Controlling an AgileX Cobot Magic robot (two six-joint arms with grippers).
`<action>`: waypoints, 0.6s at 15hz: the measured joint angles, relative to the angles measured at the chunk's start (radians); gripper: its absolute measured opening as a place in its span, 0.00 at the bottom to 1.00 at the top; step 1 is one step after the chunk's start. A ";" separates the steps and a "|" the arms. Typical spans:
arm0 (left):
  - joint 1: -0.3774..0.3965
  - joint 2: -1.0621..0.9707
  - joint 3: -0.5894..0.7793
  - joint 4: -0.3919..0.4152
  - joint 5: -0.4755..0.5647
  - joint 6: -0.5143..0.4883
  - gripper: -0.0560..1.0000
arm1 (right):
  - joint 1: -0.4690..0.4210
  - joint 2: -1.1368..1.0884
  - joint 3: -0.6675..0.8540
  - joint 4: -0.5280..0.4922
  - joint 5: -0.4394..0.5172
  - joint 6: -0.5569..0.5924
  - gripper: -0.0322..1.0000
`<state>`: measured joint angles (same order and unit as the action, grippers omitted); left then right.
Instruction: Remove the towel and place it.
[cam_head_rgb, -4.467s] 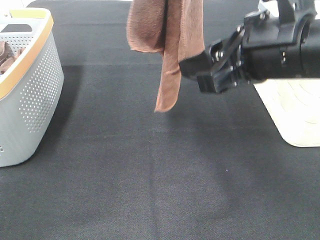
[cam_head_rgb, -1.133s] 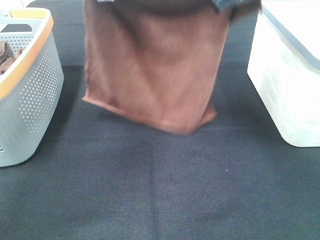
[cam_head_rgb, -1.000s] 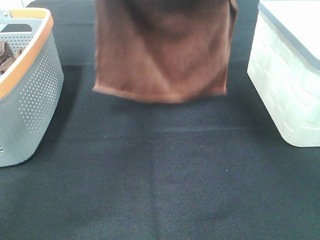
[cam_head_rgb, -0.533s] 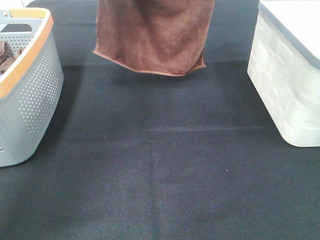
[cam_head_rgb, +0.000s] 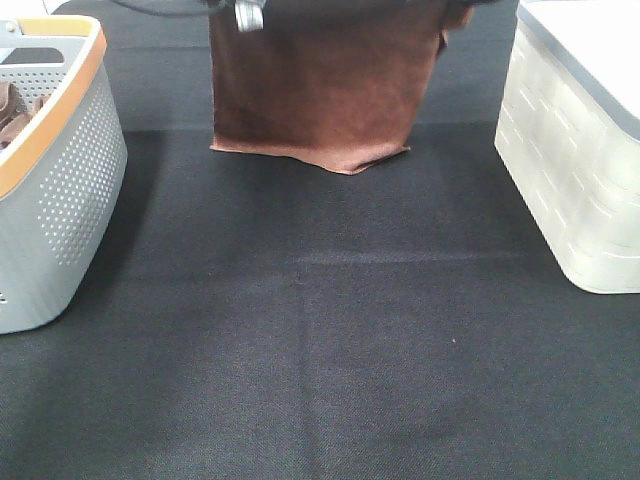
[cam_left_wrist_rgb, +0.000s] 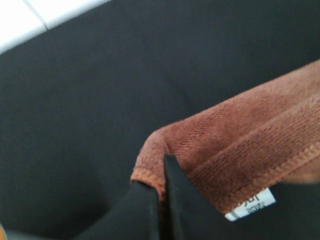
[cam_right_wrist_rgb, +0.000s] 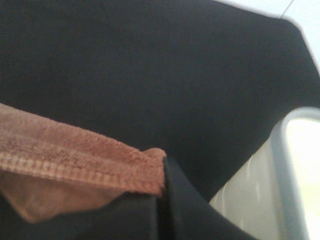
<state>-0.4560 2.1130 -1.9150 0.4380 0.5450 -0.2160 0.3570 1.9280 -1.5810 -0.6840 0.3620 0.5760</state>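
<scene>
Clamping towel (cam_head_rgb: 320, 100) by mere corners with left pincer (cam_left_wrist_rgb: 160, 179) and right pincer (cam_right_wrist_rgb: 161, 186), risking a slip and crumpled landing on tabletop (cam_head_rgb: 350, 350).

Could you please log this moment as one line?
left fingers: shut on towel corner | right fingers: shut on other corner | towel: hanging spread between them
</scene>
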 joint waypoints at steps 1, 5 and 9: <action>-0.005 0.000 0.000 -0.022 0.069 0.000 0.05 | 0.001 0.000 0.000 0.119 0.041 -0.107 0.03; -0.004 0.000 0.000 -0.240 0.407 0.100 0.05 | 0.003 0.000 0.000 0.544 0.324 -0.526 0.03; -0.003 0.000 0.000 -0.388 0.627 0.216 0.05 | 0.002 0.000 0.000 0.645 0.524 -0.576 0.03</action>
<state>-0.4590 2.1130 -1.9150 0.0500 1.1720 0.0000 0.3590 1.9280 -1.5810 -0.0390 0.8860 0.0000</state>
